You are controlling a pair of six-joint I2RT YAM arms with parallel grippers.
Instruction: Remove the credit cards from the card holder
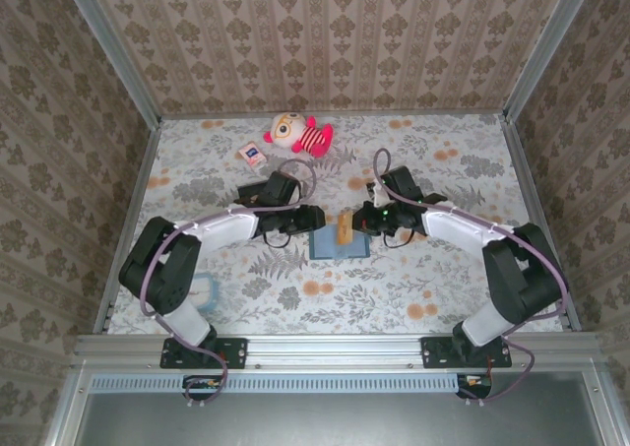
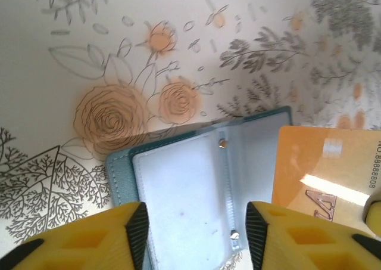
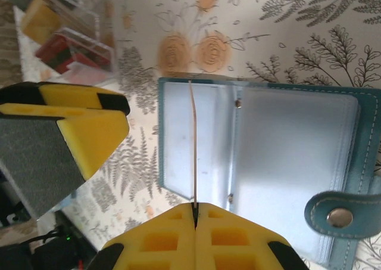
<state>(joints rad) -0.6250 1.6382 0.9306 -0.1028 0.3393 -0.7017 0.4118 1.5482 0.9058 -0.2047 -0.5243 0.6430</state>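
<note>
The teal-blue card holder (image 1: 340,244) lies open on the flowered table, its pale grey-blue pockets facing up (image 2: 178,186) (image 3: 262,163). My right gripper (image 1: 366,220) (image 3: 195,209) is shut on a tan-orange credit card (image 1: 343,227), which stands on edge over the holder and appears as a thin line (image 3: 192,145). In the left wrist view the same card (image 2: 324,168) lies to the right of the holder. My left gripper (image 1: 310,220) (image 2: 196,228) hangs open just above the holder's left half, nothing between its fingers (image 2: 138,225).
A red and white plush toy (image 1: 295,133) and a white-and-red packet (image 1: 252,154) lie at the back. A clear box with red and yellow contents (image 3: 71,43) sits behind the left arm. Metal rails edge the table (image 1: 138,200).
</note>
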